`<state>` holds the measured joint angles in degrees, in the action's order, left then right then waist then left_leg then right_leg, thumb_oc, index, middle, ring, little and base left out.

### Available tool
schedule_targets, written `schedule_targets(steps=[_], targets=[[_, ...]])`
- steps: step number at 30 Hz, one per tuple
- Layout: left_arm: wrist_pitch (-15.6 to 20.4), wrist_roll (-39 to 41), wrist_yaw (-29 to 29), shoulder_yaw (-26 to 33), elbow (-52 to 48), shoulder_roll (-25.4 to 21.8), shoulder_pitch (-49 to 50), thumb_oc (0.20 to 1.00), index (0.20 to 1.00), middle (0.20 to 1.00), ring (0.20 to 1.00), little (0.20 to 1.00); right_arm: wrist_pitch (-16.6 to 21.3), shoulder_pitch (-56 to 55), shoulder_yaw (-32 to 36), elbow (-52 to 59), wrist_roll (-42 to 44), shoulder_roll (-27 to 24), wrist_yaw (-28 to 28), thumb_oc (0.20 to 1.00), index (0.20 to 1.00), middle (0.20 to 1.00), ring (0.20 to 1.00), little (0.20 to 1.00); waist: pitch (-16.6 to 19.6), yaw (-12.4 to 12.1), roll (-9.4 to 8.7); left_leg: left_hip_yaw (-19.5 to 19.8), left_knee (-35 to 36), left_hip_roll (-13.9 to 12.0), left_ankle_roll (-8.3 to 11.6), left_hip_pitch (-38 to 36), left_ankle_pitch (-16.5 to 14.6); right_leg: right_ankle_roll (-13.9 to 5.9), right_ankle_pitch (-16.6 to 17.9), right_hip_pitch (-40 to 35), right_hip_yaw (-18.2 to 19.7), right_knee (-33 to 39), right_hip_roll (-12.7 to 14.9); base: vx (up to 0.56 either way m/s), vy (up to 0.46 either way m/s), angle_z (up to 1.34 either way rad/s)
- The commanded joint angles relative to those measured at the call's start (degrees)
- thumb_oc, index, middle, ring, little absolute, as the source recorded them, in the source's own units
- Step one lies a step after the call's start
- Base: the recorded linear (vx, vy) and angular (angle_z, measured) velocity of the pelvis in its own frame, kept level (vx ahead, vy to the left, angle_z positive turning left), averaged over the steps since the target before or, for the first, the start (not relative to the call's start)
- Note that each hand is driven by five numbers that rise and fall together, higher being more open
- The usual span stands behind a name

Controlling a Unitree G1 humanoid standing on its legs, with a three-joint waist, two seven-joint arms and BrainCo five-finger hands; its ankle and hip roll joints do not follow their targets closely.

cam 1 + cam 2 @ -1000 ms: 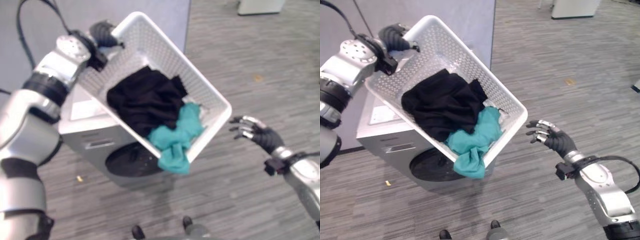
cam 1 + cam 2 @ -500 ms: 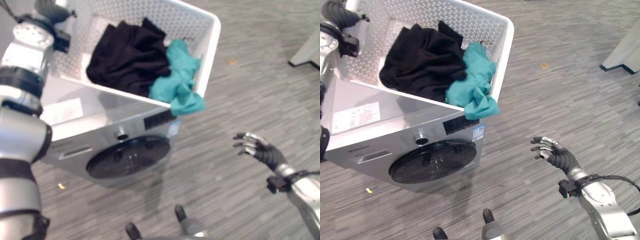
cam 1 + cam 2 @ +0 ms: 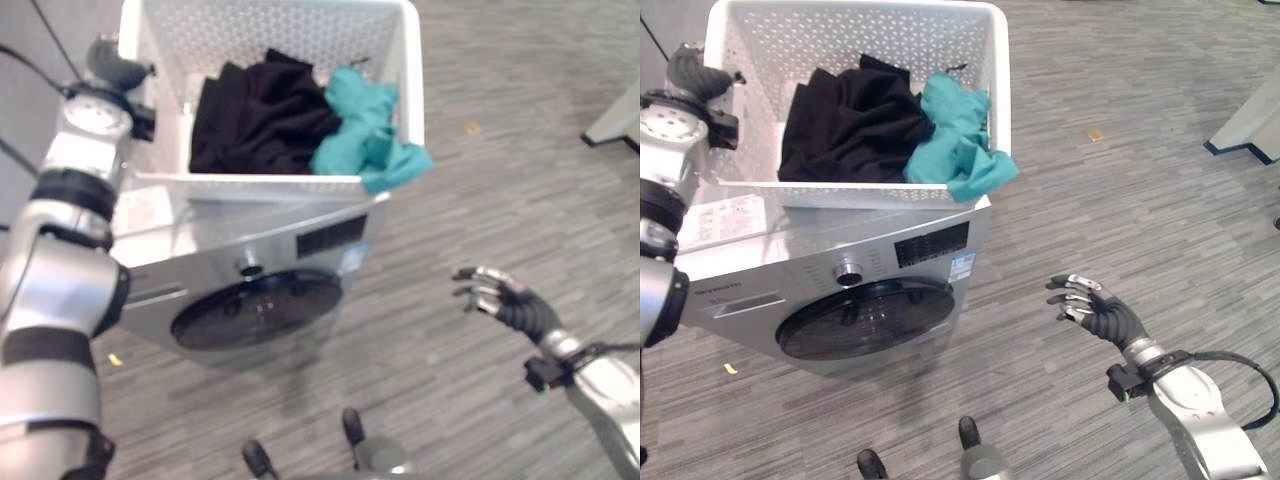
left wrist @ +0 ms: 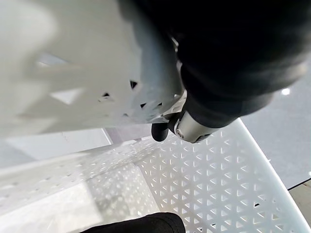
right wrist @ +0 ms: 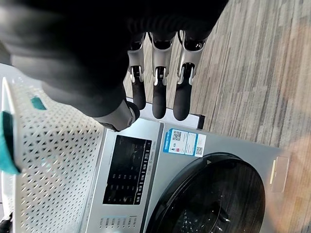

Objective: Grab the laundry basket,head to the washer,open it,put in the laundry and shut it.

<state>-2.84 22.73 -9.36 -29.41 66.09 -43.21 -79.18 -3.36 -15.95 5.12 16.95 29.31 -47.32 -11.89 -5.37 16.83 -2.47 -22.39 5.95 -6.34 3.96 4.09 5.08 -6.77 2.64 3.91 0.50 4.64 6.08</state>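
While the left hand grips the side rim of the white laundry basket, the basket sits on top of the washer, and in the left wrist view a dark-tipped finger hooks over the perforated wall, so that hand is closed on the rim. The right hand hangs free out over the grey plank floor, fingers loosely spread and holding nothing.

Here is the worry: the basket's near wall looks to sit at the washer's front edge, right above the control panel. A tug or a nudge toward the robot, and the whole load could tip forward off the top. The teal cloth already spills over the basket's right-hand corner and could slide out onto the floor with any jolt. The black clothes lie deeper in and look safer.

The round dark door is shut, low on the front face. To reach it, I judge the right hand must come in and down. Room is generous there: open floor to the right of the washer and in front of it, nothing in the door's swing path that I can see. A pale plinth stands well apart at the far right. A small yellowish scrap lies on the floor near the washer's lower left.
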Motion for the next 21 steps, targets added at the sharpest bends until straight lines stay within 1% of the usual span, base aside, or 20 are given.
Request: schedule_targets(steps=[1,2,4,5,6,7,15,21], targets=[[3.44,-1.17,-3.18,3.01,4.58,1.84,-5.87,0.200,0.200,0.200,0.200,0.200,3.76,1.76,2.91,1.40,0.80,-1.78,0.58,0.200,0.200,0.200,0.200,0.200,-1.01,-1.99,1.51,3.77,-0.95,-2.16,0.54,-7.74,-8.22,-3.93,2.27,1.76,-4.11,-0.44,2.45,0.00,0.000,0.00],[3.49,-1.51,-4.17,4.06,4.45,3.35,-5.27,0.200,0.200,0.200,0.200,0.200,3.91,1.93,2.27,1.93,0.58,-2.17,0.60,0.200,0.200,0.200,0.200,0.200,-1.40,-2.12,1.38,4.10,-0.95,-2.07,0.46,-7.55,-8.23,-3.84,2.14,1.84,-4.24,-0.39,2.43,0.00,0.000,0.00],[3.56,-1.34,-5.25,4.71,4.39,4.42,-5.16,0.200,0.200,0.200,0.200,0.200,4.14,2.18,1.80,1.86,0.26,-2.60,0.88,0.200,0.200,0.200,0.200,0.200,-1.67,-2.16,1.32,4.38,-0.95,-2.04,0.49,-7.29,-8.10,-3.79,2.12,1.90,-4.36,-0.38,2.47,0.00,-0.004,0.04],[3.64,-0.91,-5.77,5.12,4.18,4.90,-5.27,0.464,0.464,0.464,0.464,0.464,4.30,2.25,1.63,1.77,0.12,-2.92,1.13,0.200,0.200,0.200,0.200,0.200,-1.82,-2.21,1.29,4.60,-0.95,-2.01,0.48,-7.09,-8.09,-3.72,2.06,1.97,-4.49,-0.36,2.50,0.00,-0.009,0.12],[3.71,-0.97,-5.89,5.10,4.02,5.08,-5.37,0.702,0.702,0.702,0.702,0.702,4.39,2.29,1.45,1.91,0.06,-3.07,1.25,0.200,0.200,0.200,0.200,0.200,-1.88,-2.30,1.27,4.78,-0.95,-1.95,0.44,-7.01,-8.11,-3.65,1.95,1.93,-4.47,-0.33,2.47,0.00,-0.008,0.15],[3.74,-0.94,-6.05,4.89,3.77,5.23,-5.61,1.000,1.000,1.000,1.000,1.000,4.46,2.44,1.23,1.95,0.10,-3.28,1.42,0.200,0.200,0.200,0.200,0.200,-1.94,-2.37,1.30,4.91,-0.95,-1.91,0.43,-6.95,-8.08,-3.59,1.86,1.93,-4.55,-0.33,2.46,0.00,-0.006,0.11],[3.67,-2.22,-5.37,2.89,3.32,6.27,-7.81,1.000,1.000,1.000,1.000,1.000,4.15,2.28,1.01,1.75,-0.20,-4.78,0.88,0.200,0.200,0.200,0.200,0.200,-1.88,-3.29,1.86,6.15,-0.95,-1.80,0.31,-7.06,-8.20,-3.35,1.05,0.76,-5.34,-0.23,2.47,0.01,-0.007,0.05],[3.75,-2.24,-5.83,3.01,3.21,6.11,-8.35,1.000,1.000,1.000,1.000,1.000,3.83,2.74,0.98,1.49,-0.24,-5.20,0.42,0.200,0.200,0.200,0.200,0.200,-1.59,-3.50,1.88,5.54,-0.95,-1.72,0.18,-8.14,-8.66,-3.50,0.97,0.14,-5.11,-0.17,2.38,0.00,-0.002,0.01]])
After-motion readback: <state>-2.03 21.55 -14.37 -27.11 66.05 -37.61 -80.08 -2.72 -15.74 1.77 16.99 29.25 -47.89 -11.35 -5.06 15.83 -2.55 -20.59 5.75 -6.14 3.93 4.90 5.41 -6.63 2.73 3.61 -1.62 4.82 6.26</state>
